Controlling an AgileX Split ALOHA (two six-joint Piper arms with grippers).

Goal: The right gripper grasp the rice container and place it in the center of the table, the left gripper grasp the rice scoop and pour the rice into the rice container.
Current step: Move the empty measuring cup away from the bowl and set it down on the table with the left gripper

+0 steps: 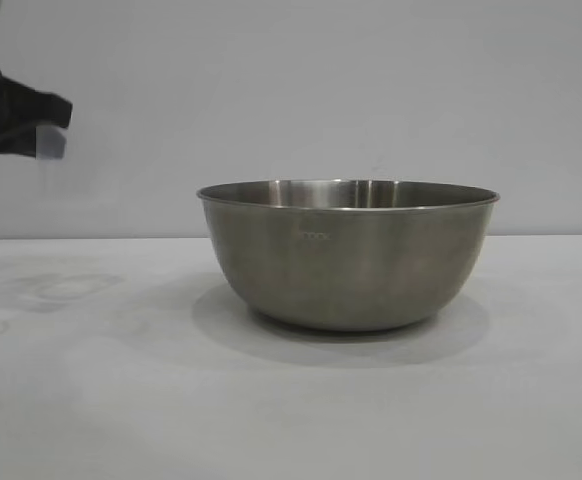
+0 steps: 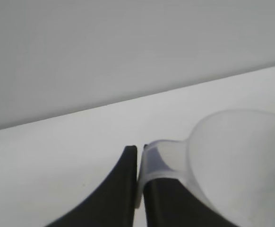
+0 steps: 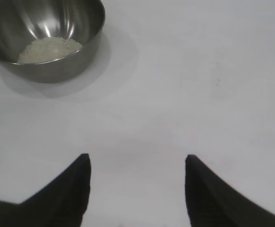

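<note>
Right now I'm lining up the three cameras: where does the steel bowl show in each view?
Exterior view: rice container stands mid-frame on the table.
Left wrist view: not in it; only the rice scoop shows.
Right wrist view: upper-left corner, rice inside.
Shared landmark: the white table.

The rice container (image 1: 348, 255) stood alone at the middle of the frame in the exterior view, the one solid obstacle on the table (image 1: 91, 400). Bare tabletop ran wide to its left, to its right and across the whole lower part of the frame, so a gripper could pass on any of those sides. Above its rim the air was open. The left gripper (image 1: 41, 125) hung at the upper left edge, well apart from the bowl, clamped on the rice scoop (image 2: 232, 161). In the right wrist view, the right gripper (image 3: 137, 189) had its fingers spread over bare table, with the bowl well off at the upper left.
</note>
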